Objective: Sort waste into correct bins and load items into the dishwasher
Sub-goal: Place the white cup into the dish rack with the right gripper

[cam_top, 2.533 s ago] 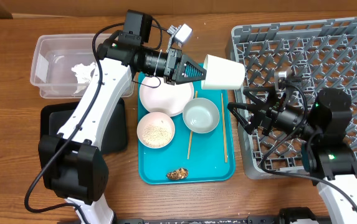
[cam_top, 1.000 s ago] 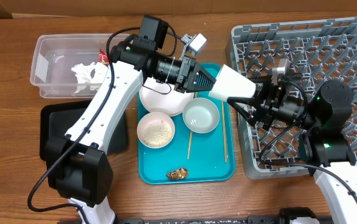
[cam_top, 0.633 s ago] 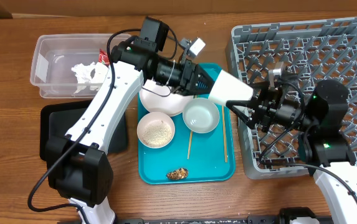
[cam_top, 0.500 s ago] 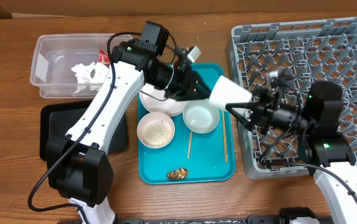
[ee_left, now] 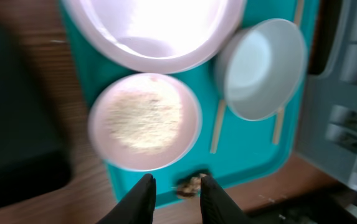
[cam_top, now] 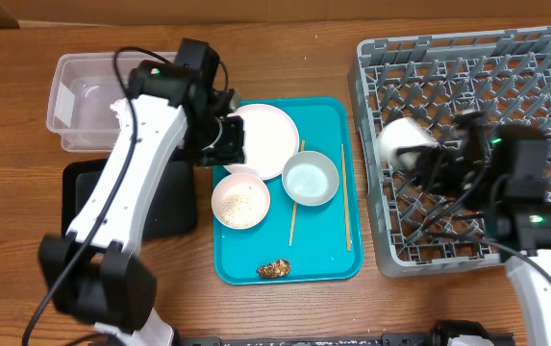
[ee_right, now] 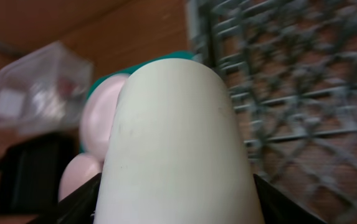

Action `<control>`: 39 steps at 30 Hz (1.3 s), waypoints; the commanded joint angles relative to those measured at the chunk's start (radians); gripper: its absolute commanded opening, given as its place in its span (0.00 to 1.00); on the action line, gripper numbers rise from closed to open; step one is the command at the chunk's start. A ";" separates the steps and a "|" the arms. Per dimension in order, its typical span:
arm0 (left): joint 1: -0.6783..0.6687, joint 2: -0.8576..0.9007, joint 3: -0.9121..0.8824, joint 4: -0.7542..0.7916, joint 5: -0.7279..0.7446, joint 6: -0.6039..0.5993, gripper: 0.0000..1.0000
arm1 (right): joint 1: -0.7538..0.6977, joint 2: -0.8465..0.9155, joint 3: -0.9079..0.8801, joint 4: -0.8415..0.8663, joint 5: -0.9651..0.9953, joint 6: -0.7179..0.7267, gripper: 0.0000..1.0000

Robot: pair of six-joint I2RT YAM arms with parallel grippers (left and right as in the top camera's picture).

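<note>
My right gripper (cam_top: 431, 160) is shut on the white cup (cam_top: 403, 144), holding it on its side over the left part of the grey dish rack (cam_top: 506, 67). The cup (ee_right: 178, 137) fills the right wrist view. My left gripper (cam_top: 227, 144) is open and empty, pointing down above the plate (cam_top: 265, 139) and the bowl of rice (cam_top: 240, 201). In the left wrist view my gripper (ee_left: 177, 199) frames the brown food scrap (ee_left: 190, 185) far below. A pale bowl (cam_top: 311, 178) and two chopsticks (cam_top: 345, 197) lie on the teal tray (cam_top: 246, 264).
The clear tub (cam_top: 87, 96) at the back left holds white tissue (cam_top: 126, 111). The black tray (cam_top: 169, 207) lies in front of it, under my left arm. The food scrap (cam_top: 275, 269) sits at the teal tray's front.
The left gripper let go of the cup and swung back left over the plate. The right gripper took the cup and carried it right, over the rack.
</note>
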 commanded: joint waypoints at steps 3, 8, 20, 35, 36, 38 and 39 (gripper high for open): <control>-0.004 -0.118 0.016 -0.042 -0.429 -0.157 0.27 | -0.146 -0.003 0.143 -0.096 0.373 0.031 0.06; -0.005 -0.150 0.016 -0.043 -0.488 -0.227 0.27 | -0.319 0.047 0.221 -0.169 0.507 0.079 0.04; -0.005 -0.151 0.015 -0.042 -0.485 -0.227 0.29 | -0.529 0.438 0.451 -0.398 0.519 0.104 0.04; -0.005 -0.151 0.015 -0.041 -0.466 -0.230 0.31 | -0.556 0.601 0.441 -0.448 0.429 0.104 0.98; -0.005 -0.151 0.015 -0.041 -0.465 -0.230 0.31 | -0.556 0.601 0.440 -0.449 0.429 0.104 1.00; -0.005 -0.151 0.015 -0.041 -0.465 -0.230 0.31 | -0.556 0.602 0.439 -0.448 0.418 0.104 1.00; -0.005 -0.151 0.015 -0.041 -0.465 -0.230 0.31 | -0.556 0.602 0.439 -0.448 0.408 0.104 1.00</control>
